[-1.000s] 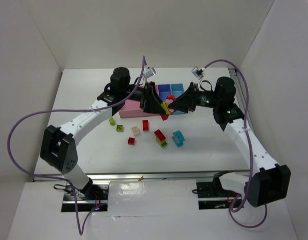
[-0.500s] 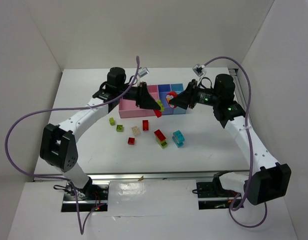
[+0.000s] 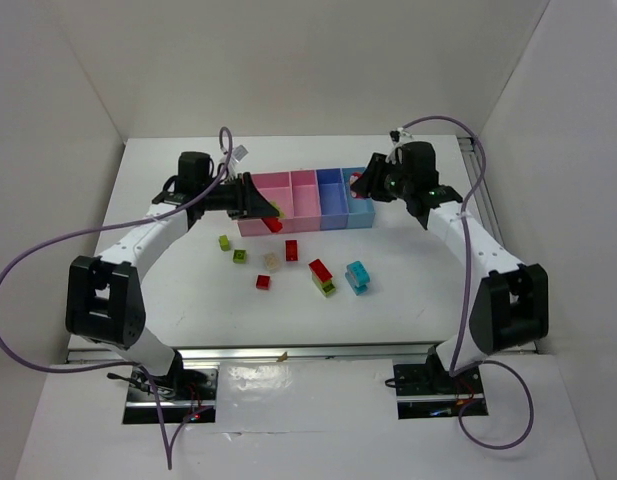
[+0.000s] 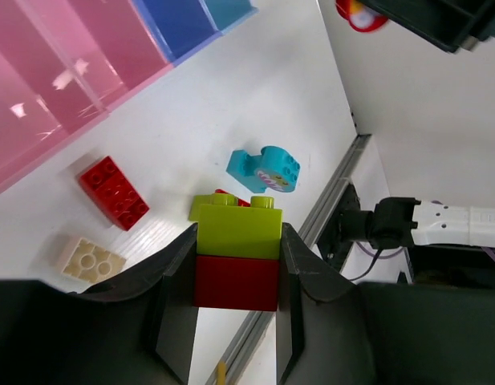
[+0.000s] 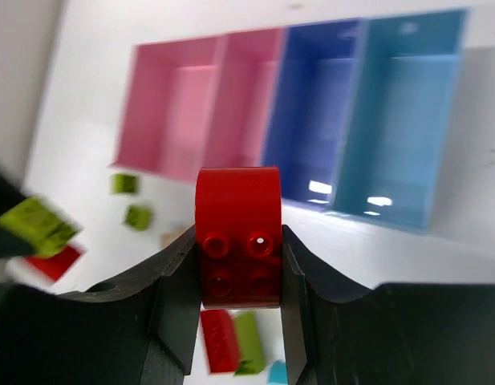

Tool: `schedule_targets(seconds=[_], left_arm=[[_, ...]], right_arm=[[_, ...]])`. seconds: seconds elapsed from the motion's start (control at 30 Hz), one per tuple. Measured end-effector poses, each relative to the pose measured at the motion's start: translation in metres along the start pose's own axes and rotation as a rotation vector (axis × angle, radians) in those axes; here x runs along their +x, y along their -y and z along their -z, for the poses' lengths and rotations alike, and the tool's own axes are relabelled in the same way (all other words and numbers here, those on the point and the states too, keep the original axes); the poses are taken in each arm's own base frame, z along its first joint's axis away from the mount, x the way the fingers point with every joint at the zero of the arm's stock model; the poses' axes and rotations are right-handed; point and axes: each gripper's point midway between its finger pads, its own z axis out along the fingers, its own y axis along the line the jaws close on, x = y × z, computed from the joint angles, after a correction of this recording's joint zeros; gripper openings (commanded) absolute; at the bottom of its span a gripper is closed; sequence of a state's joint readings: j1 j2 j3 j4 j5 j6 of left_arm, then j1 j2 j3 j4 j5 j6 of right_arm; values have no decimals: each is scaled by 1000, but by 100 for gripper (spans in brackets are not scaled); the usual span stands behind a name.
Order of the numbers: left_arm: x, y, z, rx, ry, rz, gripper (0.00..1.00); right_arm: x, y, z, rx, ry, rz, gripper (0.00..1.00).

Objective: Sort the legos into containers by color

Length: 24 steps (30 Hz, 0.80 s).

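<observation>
My left hand [image 4: 235, 269] is clamped on a two-colour stack [image 4: 235, 237], green on top of red. It is held up above the bench [image 3: 418, 300], near the pink end of the containers [image 3: 306, 195]. The legos [image 3: 272, 262] look light, hard and smooth, so I think they could slip. The flat sides are the best place to pinch. That stack looks stuck tight and may need pulling apart. More of them lie loose on the bench in front of the containers, with a cyan one [image 3: 358, 276] furthest right. My right hand [image 5: 237, 249] is squeezed on a red brick [image 5: 237, 208], up near the blue end of the row. The left part of the right wrist view is blurry. From the top, the hands hide most of both held bricks.
</observation>
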<state>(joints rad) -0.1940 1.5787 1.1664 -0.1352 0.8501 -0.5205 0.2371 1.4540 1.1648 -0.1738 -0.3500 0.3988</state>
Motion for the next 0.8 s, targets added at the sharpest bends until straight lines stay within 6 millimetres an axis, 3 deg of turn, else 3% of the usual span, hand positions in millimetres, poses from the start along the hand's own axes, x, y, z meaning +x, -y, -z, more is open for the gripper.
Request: schedule_targets(seconds=[0.17,0.37,0.4,0.47,0.53,0.6,0.8], left_arm=[[-3,-4,10,-31,18,-2,0],[-1,-4,11,-34,8,4,0],[0,-4,11,-35,7,6,0],[1,-3,11,-36,4,9,0],[0,-2,12,-35,2,11,0],[-2,0,12,-30,3,6,0],[-10,10,15,-9,14,-16,0]], right_arm=[[-6,45,-38,202,-10,3,15],[-2,84,-83,346,-42,31,25],[0,89,-89,363,-52,31,27],[4,98,-99,396,-70,36,42],[7,105,-105,419,-80,41,48],[11,110,-107,438,-92,45,63],[4,109,-106,455,-86,64,65]])
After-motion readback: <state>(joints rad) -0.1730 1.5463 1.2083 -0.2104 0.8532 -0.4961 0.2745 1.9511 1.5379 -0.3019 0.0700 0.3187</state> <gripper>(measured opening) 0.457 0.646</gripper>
